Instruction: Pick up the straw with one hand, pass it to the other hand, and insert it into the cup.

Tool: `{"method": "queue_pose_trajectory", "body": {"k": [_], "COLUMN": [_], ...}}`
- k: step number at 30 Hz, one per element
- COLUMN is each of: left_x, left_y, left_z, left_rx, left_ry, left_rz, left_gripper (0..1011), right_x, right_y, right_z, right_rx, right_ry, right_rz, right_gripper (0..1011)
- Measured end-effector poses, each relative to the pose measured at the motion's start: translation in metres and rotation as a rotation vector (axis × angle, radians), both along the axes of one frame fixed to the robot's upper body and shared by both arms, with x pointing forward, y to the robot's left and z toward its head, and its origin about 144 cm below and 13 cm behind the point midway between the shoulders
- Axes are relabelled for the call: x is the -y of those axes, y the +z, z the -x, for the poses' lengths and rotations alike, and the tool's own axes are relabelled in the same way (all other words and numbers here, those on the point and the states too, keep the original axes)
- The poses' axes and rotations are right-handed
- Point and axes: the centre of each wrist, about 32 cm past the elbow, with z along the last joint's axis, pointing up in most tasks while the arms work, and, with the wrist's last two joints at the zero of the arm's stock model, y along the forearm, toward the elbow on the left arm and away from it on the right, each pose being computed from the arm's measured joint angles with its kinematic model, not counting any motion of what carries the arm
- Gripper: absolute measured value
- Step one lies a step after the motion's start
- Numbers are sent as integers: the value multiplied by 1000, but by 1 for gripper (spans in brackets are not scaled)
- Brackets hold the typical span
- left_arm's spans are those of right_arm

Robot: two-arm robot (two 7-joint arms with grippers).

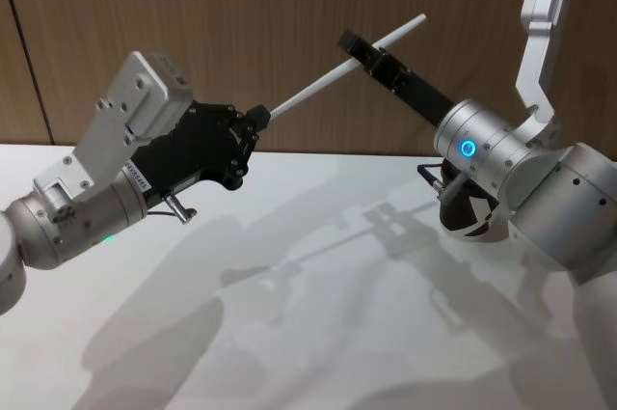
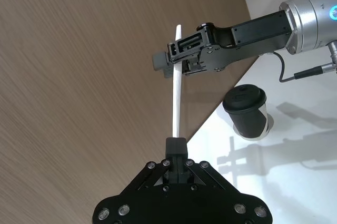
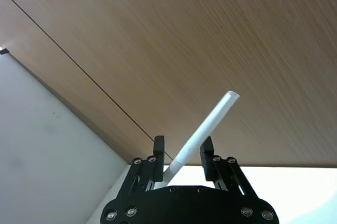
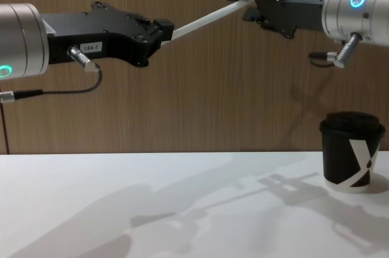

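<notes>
The long white straw slants up through the air above the table. My left gripper, labelled 184-7, is shut on its lower end. My right gripper stands around the straw's upper part. In the right wrist view the straw passes between the right fingers with a gap on each side, so that gripper is open. The black lidded cup stands upright on the table at the right, below the right arm. In the head view the right wrist partly hides the cup.
The white table stretches in front of a brown wood-panel wall. Both arms hover well above the surface.
</notes>
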Motion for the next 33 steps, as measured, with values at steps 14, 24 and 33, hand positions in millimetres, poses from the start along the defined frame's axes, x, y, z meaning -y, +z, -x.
{"method": "queue_pose_trajectory", "body": {"k": [14,24,33], "left_x": [0,0,0], "left_y": [0,0,0], "left_z": [0,0,0], "left_rx": [0,0,0], "left_ry": [0,0,0], "left_rz": [0,0,0], "left_gripper": [0,0,0], "right_x": [0,0,0], "right_y": [0,0,0], "right_z": [0,-1,-1], "right_rx": [0,0,0], "right_ry": [-1,-2,-2], "right_rz": [1,1,1], "right_gripper": [86,1,1]}}
